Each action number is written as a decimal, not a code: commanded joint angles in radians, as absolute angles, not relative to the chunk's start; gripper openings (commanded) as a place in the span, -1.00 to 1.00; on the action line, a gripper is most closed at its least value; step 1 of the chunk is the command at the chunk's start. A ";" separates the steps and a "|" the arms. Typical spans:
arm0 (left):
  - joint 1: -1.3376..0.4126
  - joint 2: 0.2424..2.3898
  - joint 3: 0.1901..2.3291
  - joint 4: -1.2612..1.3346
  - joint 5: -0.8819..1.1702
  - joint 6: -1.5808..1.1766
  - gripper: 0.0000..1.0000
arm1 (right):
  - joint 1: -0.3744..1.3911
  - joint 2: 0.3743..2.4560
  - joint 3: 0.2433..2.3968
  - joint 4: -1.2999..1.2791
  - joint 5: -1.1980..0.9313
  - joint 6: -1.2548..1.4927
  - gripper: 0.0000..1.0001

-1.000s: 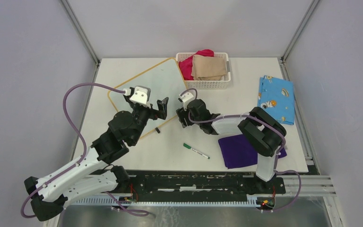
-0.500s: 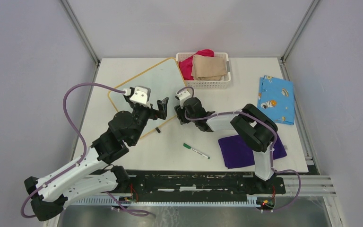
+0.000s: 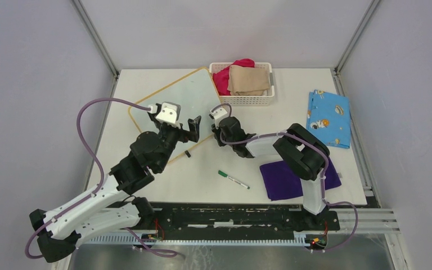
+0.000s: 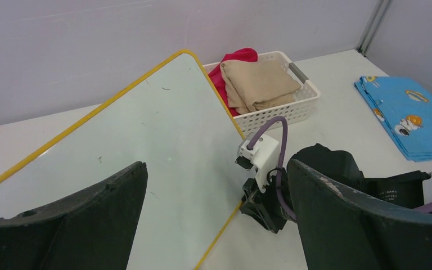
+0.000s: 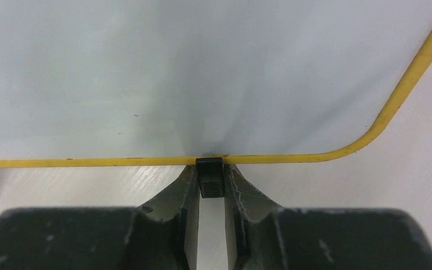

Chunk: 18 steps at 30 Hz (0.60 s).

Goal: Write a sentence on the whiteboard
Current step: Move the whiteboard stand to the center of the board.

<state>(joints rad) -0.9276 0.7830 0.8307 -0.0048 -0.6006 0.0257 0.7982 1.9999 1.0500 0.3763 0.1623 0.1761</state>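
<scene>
Black whiteboard foot (image 5: 210, 185), pinched by right tool (image 5: 210, 175)

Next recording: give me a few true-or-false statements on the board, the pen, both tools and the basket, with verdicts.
1. The whiteboard shows no writing. True.
2. The left tool holds the marker. False: it is open and empty; the marker lies on the table.
3. The right tool is closed on the board's black foot. True.
4. The basket is empty. False: it holds a red cloth and a tan cloth.
</scene>
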 commanded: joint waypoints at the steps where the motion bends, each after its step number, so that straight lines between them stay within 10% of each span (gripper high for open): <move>1: -0.924 0.783 0.842 0.038 -0.607 0.074 0.98 | 0.801 1.934 0.969 0.432 0.211 0.173 -0.64; 18: -0.925 0.778 0.836 0.047 -0.619 0.066 0.97 | 0.801 1.657 0.597 0.389 0.526 0.302 -1.00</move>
